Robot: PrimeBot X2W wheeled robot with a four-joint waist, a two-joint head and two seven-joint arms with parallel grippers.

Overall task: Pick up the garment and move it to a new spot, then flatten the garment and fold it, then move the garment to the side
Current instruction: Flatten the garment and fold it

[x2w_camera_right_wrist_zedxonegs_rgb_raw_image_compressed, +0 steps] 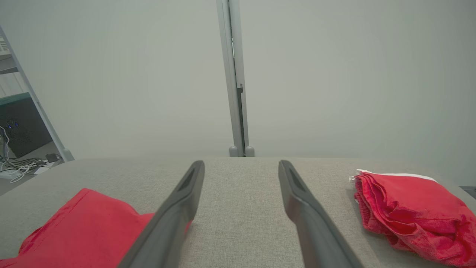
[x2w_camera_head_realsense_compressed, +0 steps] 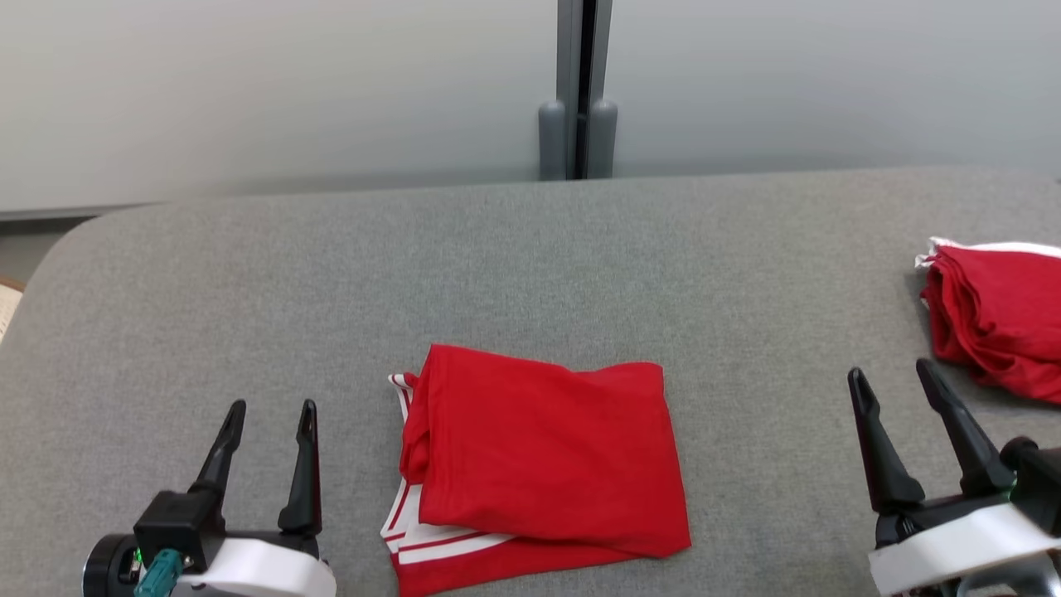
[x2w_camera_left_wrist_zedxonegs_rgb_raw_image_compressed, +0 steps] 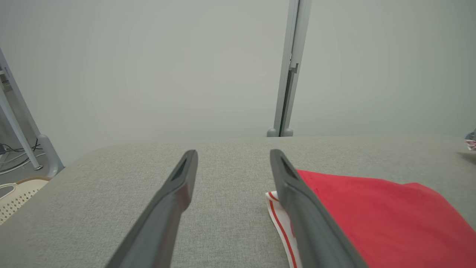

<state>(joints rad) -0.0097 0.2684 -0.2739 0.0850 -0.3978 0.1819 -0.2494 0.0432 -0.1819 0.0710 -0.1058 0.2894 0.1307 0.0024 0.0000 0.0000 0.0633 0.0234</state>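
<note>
A red garment [x2w_camera_head_realsense_compressed: 543,464] with white-striped trim lies folded into a rough rectangle on the grey table [x2w_camera_head_realsense_compressed: 530,265], near its front edge at centre. Its left trim shows in the left wrist view [x2w_camera_left_wrist_zedxonegs_rgb_raw_image_compressed: 372,219], its right corner in the right wrist view [x2w_camera_right_wrist_zedxonegs_rgb_raw_image_compressed: 81,227]. My left gripper [x2w_camera_head_realsense_compressed: 272,406] stands open to the garment's left, fingers pointing away, nothing between them [x2w_camera_left_wrist_zedxonegs_rgb_raw_image_compressed: 233,152]. On the garment's right my right gripper [x2w_camera_head_realsense_compressed: 892,371] is also open and holds nothing [x2w_camera_right_wrist_zedxonegs_rgb_raw_image_compressed: 241,163]. Neither gripper touches the cloth.
A second pile of red cloth [x2w_camera_head_realsense_compressed: 999,319] with a white edge lies at the table's right end [x2w_camera_right_wrist_zedxonegs_rgb_raw_image_compressed: 412,212]. A grey post [x2w_camera_head_realsense_compressed: 578,91] stands against the pale wall behind. A cream basket [x2w_camera_left_wrist_zedxonegs_rgb_raw_image_compressed: 15,195] sits on the floor beyond the table's left end.
</note>
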